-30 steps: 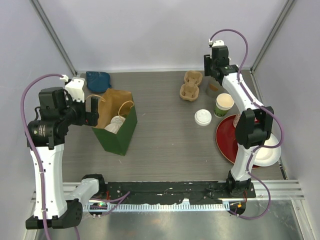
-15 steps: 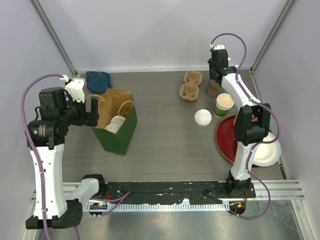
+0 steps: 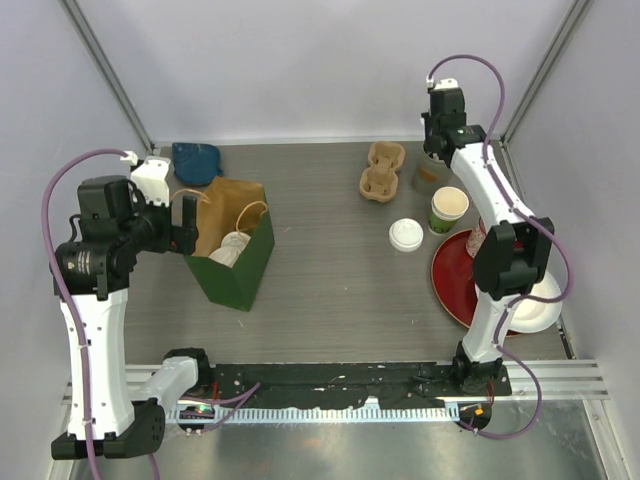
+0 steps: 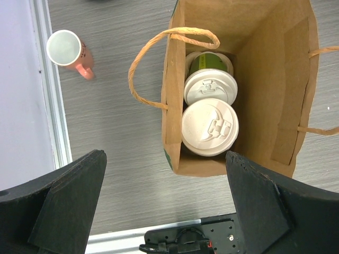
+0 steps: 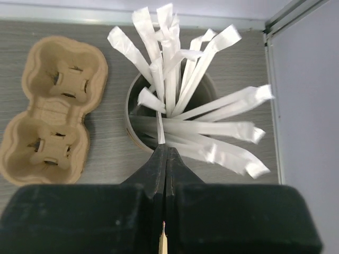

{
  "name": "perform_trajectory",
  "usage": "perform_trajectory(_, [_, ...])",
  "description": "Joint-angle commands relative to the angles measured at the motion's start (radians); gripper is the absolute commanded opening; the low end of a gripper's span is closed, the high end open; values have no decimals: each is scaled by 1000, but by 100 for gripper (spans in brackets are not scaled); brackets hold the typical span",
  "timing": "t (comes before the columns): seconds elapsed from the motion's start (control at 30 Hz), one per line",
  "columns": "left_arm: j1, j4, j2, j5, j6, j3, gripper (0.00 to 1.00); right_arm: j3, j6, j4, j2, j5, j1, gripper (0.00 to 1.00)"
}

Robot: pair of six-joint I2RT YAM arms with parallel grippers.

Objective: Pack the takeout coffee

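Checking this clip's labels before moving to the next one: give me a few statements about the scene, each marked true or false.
1. Two lidded cups stand inside the paper bag. True.
2. The right pincer is wide open. False: it is shut on a wrapped straw.
3. The cardboard cup carrier holds a cup. False: its wells are empty.
4. A loose white lid lies on the table beside a lidless cup. True.
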Motion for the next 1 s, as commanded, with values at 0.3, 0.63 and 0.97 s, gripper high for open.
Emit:
perform_trajectory(0.3, [-4,24,-32,32,26,-11,100,166,-37,-137,-257,22,3,1])
perform_trajectory(0.63, [-4,27,-42,26,29,-18,100,274,1,-136,-368,-449,90,1])
perform_trajectory(0.97, [-4,26,-43,28,18,-3,100,328,6,-117,-366,-918,529,1])
